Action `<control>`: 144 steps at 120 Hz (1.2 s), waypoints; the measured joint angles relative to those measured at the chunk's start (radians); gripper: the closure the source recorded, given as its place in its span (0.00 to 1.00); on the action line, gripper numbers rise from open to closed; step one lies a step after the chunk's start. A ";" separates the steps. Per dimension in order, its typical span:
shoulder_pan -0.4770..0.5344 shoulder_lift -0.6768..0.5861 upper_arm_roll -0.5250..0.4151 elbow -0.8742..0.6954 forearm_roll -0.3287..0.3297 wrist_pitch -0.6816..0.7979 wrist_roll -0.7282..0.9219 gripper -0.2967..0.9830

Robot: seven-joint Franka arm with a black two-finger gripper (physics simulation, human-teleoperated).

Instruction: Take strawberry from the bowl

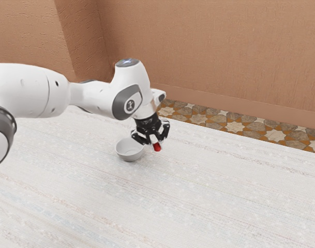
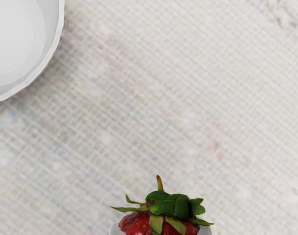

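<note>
Red and glossy, the strawberry is in my grip, pinched between the two pale fingers of my black gripper, and it's outside the bowl, on the exterior view's right of it! Look at that crown in the wrist view: green leaves, curled and pointed, fanning over dimpled red flesh, with a thin brownish stem poking out from the middle. Stem end juts out past the fingers, and the long axis seems to run crosswise to the line from one finger to the other; where the tip points, I can't tell. Beside it, the bowl is smooth, pale grey and round, its rim slightly faceted. Beneath it all, the whitish desk wears a woven-looking grain with faint brown and bluish streaks.
</note>
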 joint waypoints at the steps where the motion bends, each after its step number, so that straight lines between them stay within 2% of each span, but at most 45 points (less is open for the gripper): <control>1: -0.007 0.001 0.000 0.000 0.000 0.000 0.000 0.78; 17: -0.096 0.033 -0.002 0.007 0.000 0.000 -0.007 0.78; 40: -0.134 0.079 -0.008 0.031 -0.001 0.005 -0.012 0.76; 58: -0.137 0.081 -0.010 0.036 -0.013 0.011 -0.003 0.53; 69: -0.140 0.058 -0.010 0.033 -0.017 0.013 0.004 0.42; 80: -0.141 -0.044 -0.003 0.028 -0.017 -0.019 0.006 0.36; 90: -0.139 -0.186 0.062 0.028 -0.015 -0.100 0.007 0.32; 104: -0.083 -0.349 0.113 0.090 0.022 -0.288 0.001 0.28; 115: 0.013 -0.465 0.104 0.133 0.096 -0.472 0.006 0.26; 127: 0.145 -0.504 0.089 0.141 0.171 -0.604 0.070 0.25; 144: 0.232 -0.520 0.033 0.133 0.219 -0.681 0.180 0.24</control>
